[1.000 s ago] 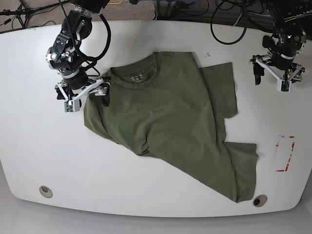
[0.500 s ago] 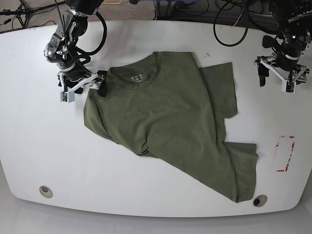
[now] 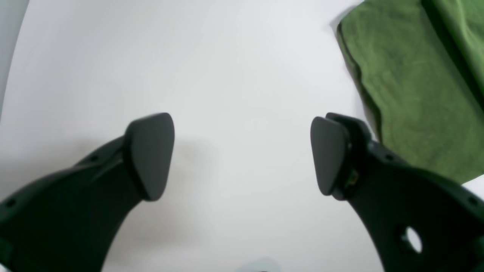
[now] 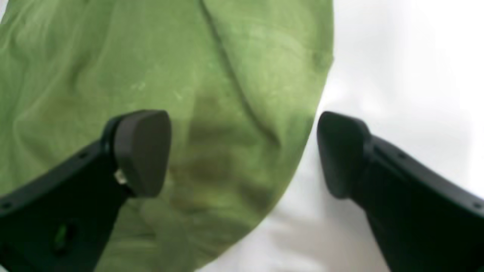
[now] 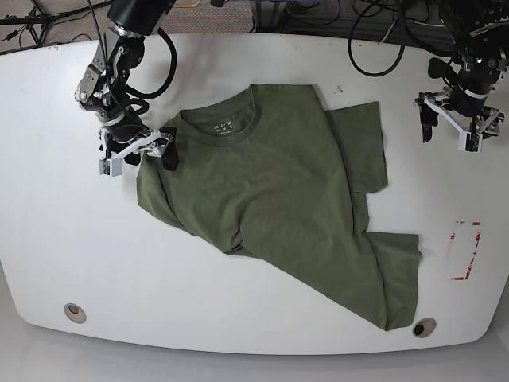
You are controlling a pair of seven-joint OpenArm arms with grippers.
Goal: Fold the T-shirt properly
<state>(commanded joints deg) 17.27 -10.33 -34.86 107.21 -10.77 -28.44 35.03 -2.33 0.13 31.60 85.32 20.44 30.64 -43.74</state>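
Observation:
The olive-green T-shirt lies rumpled on the white table, collar toward the back and one corner trailing to the front right. My right gripper is open at the shirt's left shoulder edge. In the right wrist view the shirt fills the left side, and its edge runs between the open fingers of the gripper. My left gripper is open and empty over bare table, right of the shirt's sleeve. In the left wrist view the gripper is open, and a fold of shirt shows at the upper right.
A red outlined mark is on the table at the right. Two round holes sit near the front edge. Cables hang behind the back edge.
My right gripper went back and up along the shirt's shoulder, then came down again to its edge. My left gripper shifted slightly right. The shirt has not moved.

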